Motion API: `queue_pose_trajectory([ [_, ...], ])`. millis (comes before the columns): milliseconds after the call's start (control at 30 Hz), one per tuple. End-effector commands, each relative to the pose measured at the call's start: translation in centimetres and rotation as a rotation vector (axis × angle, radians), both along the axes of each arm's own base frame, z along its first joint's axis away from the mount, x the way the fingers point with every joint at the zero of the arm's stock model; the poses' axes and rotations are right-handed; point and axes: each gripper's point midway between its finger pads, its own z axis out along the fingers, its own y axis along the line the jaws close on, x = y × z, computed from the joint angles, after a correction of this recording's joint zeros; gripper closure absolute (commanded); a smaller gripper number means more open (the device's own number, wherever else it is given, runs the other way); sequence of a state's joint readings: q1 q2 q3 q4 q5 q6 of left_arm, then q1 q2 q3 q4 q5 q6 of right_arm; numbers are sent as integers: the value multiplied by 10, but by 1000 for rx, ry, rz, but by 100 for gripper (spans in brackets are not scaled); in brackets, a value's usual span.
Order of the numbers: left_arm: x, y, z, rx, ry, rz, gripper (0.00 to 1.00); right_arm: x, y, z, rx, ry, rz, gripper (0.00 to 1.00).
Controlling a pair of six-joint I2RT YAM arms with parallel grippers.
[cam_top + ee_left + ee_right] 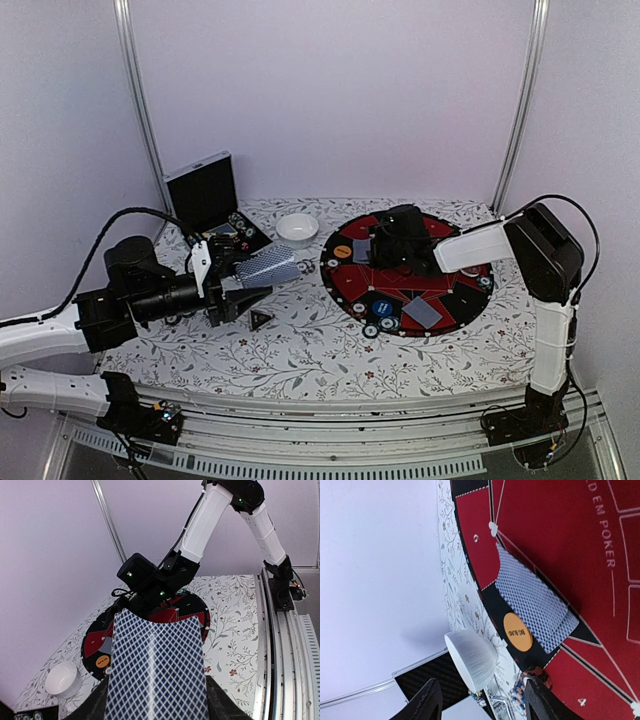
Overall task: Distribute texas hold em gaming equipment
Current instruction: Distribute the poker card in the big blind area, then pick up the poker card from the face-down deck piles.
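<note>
1. Lower centre of left-wrist view: pinches grey-blue diamond-backed playing-card deck (155,675) in left gripper (248,280); risks cards fanning out under an uneven squeeze.
2. Farther, right-wrist mid-frame: hovers right gripper (483,700), jaws spread and empty, near flat-lying grey-blue cards (535,610) touching orange round marker disc (517,632); risks nudging them.

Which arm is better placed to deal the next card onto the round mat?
Right, probably. The right gripper hangs open and empty over the mat, beside cards lying there; the left gripper is clamped on the deck, off the mat, presenting it.
</note>
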State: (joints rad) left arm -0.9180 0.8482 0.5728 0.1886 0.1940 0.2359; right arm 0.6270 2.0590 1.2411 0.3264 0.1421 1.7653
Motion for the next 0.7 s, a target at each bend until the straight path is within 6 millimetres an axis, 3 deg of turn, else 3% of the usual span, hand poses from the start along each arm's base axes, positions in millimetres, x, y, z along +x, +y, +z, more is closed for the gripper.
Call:
queue_pose_trajectory([
  [0,-2,2,7,-19,-23,0,47,-20,10,39,36,-88,90,37],
  [67,-2,2,7,-17,-25,-2,47,-23,8,69,-6,-187,125,28],
  [133,-3,2,7,-16,-29,-9,47,-21,12,125,-98,-373,195,19],
  [200,-3,1,6,-13,-32,-13,47,-29,23,190,-325,-615,297,0],
  [267,-4,1,5,-10,-32,-20,47,-50,32,230,-682,-745,329,1],
  [333,-5,0,4,-8,-33,-27,47,-84,44,264,-1023,-912,351,1],
  [400,-6,-1,4,-7,-35,-35,47,-115,52,283,-1274,-1053,415,1],
  [467,-8,-2,3,-3,-39,-42,47,-143,58,294,-1364,-1168,498,1],
  [533,-10,-5,4,-3,-48,-53,47,-172,62,304,-1308,-1311,593,1],
  [667,-15,-13,10,5,-93,-74,48,-243,64,326,-1028,-1601,741,1],
])
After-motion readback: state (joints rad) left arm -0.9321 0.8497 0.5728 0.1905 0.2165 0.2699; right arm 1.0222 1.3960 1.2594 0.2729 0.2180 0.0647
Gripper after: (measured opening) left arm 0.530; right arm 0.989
